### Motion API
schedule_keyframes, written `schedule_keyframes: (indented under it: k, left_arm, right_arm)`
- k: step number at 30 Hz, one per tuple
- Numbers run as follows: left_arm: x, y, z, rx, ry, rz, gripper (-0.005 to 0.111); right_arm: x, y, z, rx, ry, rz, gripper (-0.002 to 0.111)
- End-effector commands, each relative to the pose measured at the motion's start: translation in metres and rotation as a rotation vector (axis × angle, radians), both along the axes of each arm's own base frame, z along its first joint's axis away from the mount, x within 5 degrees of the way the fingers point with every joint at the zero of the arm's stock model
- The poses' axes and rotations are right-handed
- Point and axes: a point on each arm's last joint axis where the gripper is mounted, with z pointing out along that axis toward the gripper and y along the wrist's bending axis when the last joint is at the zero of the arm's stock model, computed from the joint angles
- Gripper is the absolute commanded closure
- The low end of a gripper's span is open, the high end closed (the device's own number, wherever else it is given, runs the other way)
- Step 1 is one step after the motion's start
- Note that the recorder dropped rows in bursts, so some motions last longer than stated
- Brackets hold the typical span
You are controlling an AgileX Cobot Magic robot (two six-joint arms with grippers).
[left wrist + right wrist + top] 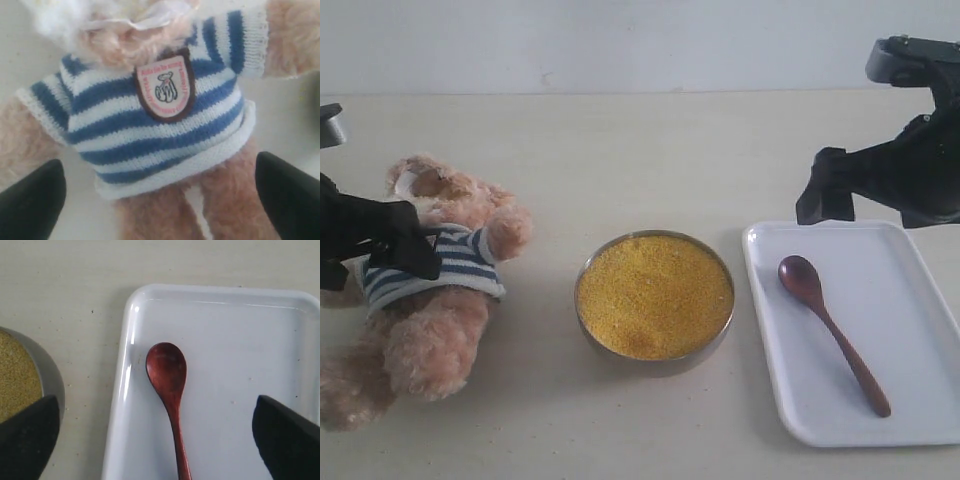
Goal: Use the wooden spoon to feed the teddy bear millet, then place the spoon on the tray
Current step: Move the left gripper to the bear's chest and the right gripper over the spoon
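The teddy bear (430, 300) lies face up at the left of the exterior view on the beige table (650, 160). The left gripper (160, 192) hangs over its striped shirt, jaws spread wide on either side of the bear's body, gripping nothing. The millet (655, 293) fills a metal bowl (665, 357) at the centre. The wooden spoon (830, 325) lies inside the white tray (910, 300) at lower right, its bowl end toward the upper left. The right gripper (160, 432) hangs at upper right above the tray, jaws wide apart and empty.
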Motion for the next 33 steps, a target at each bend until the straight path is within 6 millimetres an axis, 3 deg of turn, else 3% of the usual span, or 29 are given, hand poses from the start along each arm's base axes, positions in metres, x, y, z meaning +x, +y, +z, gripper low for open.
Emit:
schedule_keyframes:
  k: [1, 8, 9, 11, 14, 25, 29, 33]
  left_arm:
    - [0.004, -0.008, -0.01, -0.021, 0.026, 0.014, -0.002]
    - [0.016, -0.024, -0.048, 0.027, 0.087, 0.01, 0.0]
    - [0.016, -0.022, -0.055, 0.054, 0.115, 0.014, 0.005]
    - [0.016, -0.017, -0.062, 0.113, 0.139, -0.01, 0.03]
    - [0.016, -0.017, -0.062, 0.134, 0.129, -0.055, 0.103]
    - [0.014, -0.022, -0.016, 0.31, -0.024, -0.404, 0.103]
    - [0.013, -0.031, -0.016, 0.356, -0.097, -0.568, 0.103]
    - [0.013, -0.031, -0.017, 0.372, -0.13, -0.581, 0.103]
  right_arm:
    - [0.0, 0.0, 0.003, 0.009, -0.025, -0.007, 0.011]
    - [-0.004, 0.0, 0.001, 0.002, 0.019, -0.001, 0.012]
    - [-0.008, -0.002, -0.002, -0.043, 0.069, 0.032, 0.014]
    - [-0.015, -0.006, -0.006, -0.104, 0.143, 0.062, 0.016]
    - [-0.019, -0.008, -0.007, -0.12, 0.186, 0.07, 0.016]
    - [-0.026, -0.014, -0.049, -0.209, 0.239, 0.133, 0.016]
    - [-0.021, -0.012, -0.064, -0.216, 0.281, 0.137, 0.016]
    - [-0.021, 0.0, -0.076, -0.236, 0.314, 0.193, 0.016]
